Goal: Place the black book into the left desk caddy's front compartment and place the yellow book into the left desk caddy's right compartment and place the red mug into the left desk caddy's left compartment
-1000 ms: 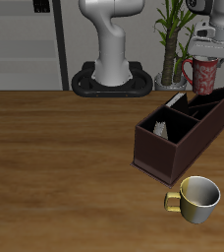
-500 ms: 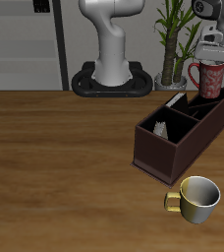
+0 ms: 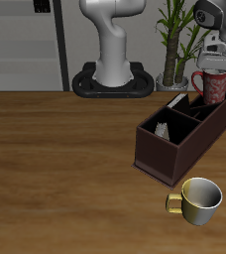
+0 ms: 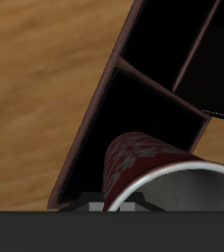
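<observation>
Robot base (image 3: 112, 83): it stands at the back of the table, well apart from the caddy, with a white column rising from a dark round foot.

Table (image 3: 56, 159): bare brown wood grain fills the space between the base and the front edge.

Left desk caddy (image 3: 174, 139): a dark brown-maroon open-top box set at an angle on the table, its inner dividers visible from above; the wrist view looks down into its dark sections (image 4: 153, 89).

Books: a pale-edged object (image 3: 165, 129) shows inside the section nearest the table's front edge, and a dark thin one with a pale edge (image 3: 176, 100) leans in a section farther back; which book is which cannot be told at this size.

Pale-yellow mug (image 3: 198, 200): it stands upright on the table near the front edge, just in front of the caddy's near corner, handle pointing left toward the open table.

Red mug (image 3: 211, 84): it is held upright above the caddy's far end, its base at about rim level; in the wrist view its mottled wall and grey rim (image 4: 148, 162) hang over a narrow section beside a divider.

Gripper (image 3: 219, 62): it comes down from above with its fingers closed on the red mug's rim.

Plant (image 3: 174, 40): it stands behind the caddy, at the table's back.
</observation>
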Available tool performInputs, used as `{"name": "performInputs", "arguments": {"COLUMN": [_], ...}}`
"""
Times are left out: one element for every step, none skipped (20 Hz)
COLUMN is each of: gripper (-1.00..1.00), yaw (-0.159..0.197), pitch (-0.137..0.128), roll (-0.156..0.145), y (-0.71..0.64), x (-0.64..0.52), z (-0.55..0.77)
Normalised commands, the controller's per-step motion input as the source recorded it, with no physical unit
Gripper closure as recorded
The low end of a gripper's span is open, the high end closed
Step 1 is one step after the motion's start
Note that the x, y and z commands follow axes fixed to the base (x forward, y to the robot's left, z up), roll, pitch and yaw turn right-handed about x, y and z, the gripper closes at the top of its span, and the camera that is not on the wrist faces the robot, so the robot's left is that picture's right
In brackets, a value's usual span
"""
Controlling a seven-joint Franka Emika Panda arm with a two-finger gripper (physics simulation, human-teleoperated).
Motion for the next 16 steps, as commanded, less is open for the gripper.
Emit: {"name": "performInputs", "arguments": {"gripper": [1.0, 1.0, 1.0, 1.0, 1.0, 1.0, 1.0, 1.0, 1.0, 1.0, 1.0, 1.0, 1.0, 1.0, 1.0, 1.0], "yaw": [0.037, -0.028, 0.008, 0.004, -0.018, -0.013, -0.054, -0.035, 0.043, 0.008, -0.004, 0.055, -0.014, -0.014, -0.042, -0.131], "pitch": [0.041, 0.122, 0.063, 0.023, 0.093, 0.044, 0.093, 0.101, 0.012, 0.012, 0.116, -0.062, 0.06, 0.008, -0.016, 0.057], "roll": [-0.017, 0.012, 0.039, 0.002, -0.022, -0.001, -0.04, 0.016, -0.005, 0.0, 0.083, -0.021, 0.002, -0.014, 0.065, 0.332], "y": [-0.16, -0.05, 0.0, -0.05, -0.08, -0.08, -0.07, 0.0, 0.02, 0.04, 0.19, 0.07, 0.01, -0.03, 0.04, 0.22], "x": [-0.2, 0.3, 0.13, 0.03, 0.13, 0.15, 0.15, -0.03, -0.08, -0.02, -0.03, -0.1, 0.04, 0.0, -0.04, -0.06], "z": [-0.45, -0.58, -0.32, -0.15, -0.32, -0.41, -0.36, -0.26, -0.21, -0.22, -0.33, 0.02, -0.08, -0.01, 0.02, -0.06]}}
